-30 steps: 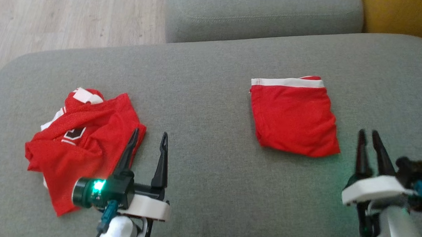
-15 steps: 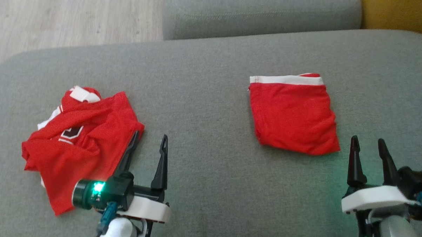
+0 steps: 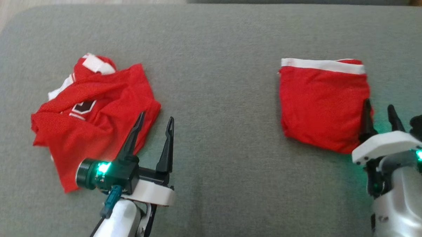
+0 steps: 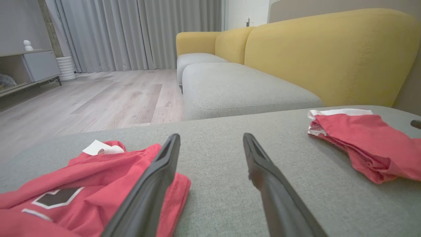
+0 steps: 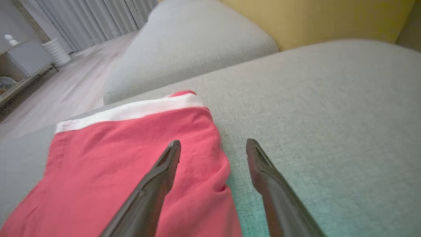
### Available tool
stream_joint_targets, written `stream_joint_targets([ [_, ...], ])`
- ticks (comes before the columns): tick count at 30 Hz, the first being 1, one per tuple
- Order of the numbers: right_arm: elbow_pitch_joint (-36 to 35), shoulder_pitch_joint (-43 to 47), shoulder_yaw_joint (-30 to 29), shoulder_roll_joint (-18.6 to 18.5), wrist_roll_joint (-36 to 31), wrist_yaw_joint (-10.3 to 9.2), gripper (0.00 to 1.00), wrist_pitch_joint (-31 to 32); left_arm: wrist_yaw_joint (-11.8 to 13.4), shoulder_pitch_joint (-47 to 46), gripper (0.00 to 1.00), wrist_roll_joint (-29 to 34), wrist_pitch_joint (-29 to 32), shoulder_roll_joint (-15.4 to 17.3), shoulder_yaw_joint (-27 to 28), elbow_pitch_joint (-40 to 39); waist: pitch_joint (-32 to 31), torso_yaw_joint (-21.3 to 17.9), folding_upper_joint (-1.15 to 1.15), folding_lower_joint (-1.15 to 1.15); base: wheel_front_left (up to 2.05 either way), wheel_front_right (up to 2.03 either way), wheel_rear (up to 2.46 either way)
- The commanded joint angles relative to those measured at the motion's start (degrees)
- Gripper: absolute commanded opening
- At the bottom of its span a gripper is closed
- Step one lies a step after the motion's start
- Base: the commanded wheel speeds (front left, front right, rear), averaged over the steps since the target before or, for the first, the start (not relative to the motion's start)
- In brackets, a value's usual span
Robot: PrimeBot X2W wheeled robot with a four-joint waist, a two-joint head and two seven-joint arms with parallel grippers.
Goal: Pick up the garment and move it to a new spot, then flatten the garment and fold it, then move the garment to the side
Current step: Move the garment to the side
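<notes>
Left tool [image 3: 156,116] released, nothing held. Its left finger sits over the right edge of the crumpled red jersey [image 3: 92,111] on the left of the grey sofa cushion [image 3: 218,97]; can't tell if it's touching. Right tool [image 3: 378,104] also released and empty, straddling the right edge of the folded red garment [image 3: 320,101]. That one lies flat on the cushion's right side, white band on the far edge.

surface: grey cushion [image 3: 217,38] | left: crumpled red jersey [image 3: 95,118] | right: folded red garment [image 3: 320,101]

Soft even light (perhaps slight blur)
</notes>
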Motion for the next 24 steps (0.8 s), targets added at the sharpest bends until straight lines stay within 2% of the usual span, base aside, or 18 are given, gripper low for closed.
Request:
stream_joint_targets([
  [1,-0.2,-2.8,0.3,-0.2,-0.7,-0.05,1.0,0.4,0.0,-2.3,1.0,0.5,-0.5,0.0,1.3,-1.5,1.3,1.4,0.0,-0.01,0.0,0.0,0.0],
  [5,6.5,-6.8,-1.8,-0.2,-1.2,-0.05,1.0,2.5,0.0,-3.0,1.0,0.5,-0.5,-0.1,1.0,-1.4,2.3,2.6,0.0,-0.01,0.0,0.0,0.0],
  [12,14.9,-9.5,1.2,-0.2,-4.3,-0.05,1.0,6.1,0.2,-3.3,1.0,0.6,-0.5,-0.2,1.2,-1.5,3.0,3.0,0.0,-0.01,0.0,0.0,0.0],
  [13,15.5,-9.8,1.8,-0.2,-4.6,-0.05,0.39,6.1,0.3,-3.4,1.0,0.6,-0.5,-0.2,1.2,-1.5,3.0,2.9,0.0,-0.01,0.0,0.0,0.0],
  [14,15.7,-10.2,2.5,-0.3,-4.9,-0.05,0.0,5.7,0.3,-3.4,1.0,0.6,-0.5,-0.2,1.3,-1.5,3.0,2.8,0.0,-0.01,0.0,0.0,0.0],
  [19,13.8,-11.7,6.7,-2.8,-7.8,-0.05,0.0,1.7,0.5,-3.1,1.0,0.5,-0.5,-0.2,1.7,-1.3,1.9,1.5,0.0,-0.01,0.0,0.0,0.0],
  [24,10.5,-12.1,12.6,-7.9,-9.2,-0.05,0.0,1.2,0.5,-2.6,1.0,0.3,-0.5,-0.1,2.4,-1.6,0.7,-0.1,0.0,-0.01,0.0,0.0,0.0],
])
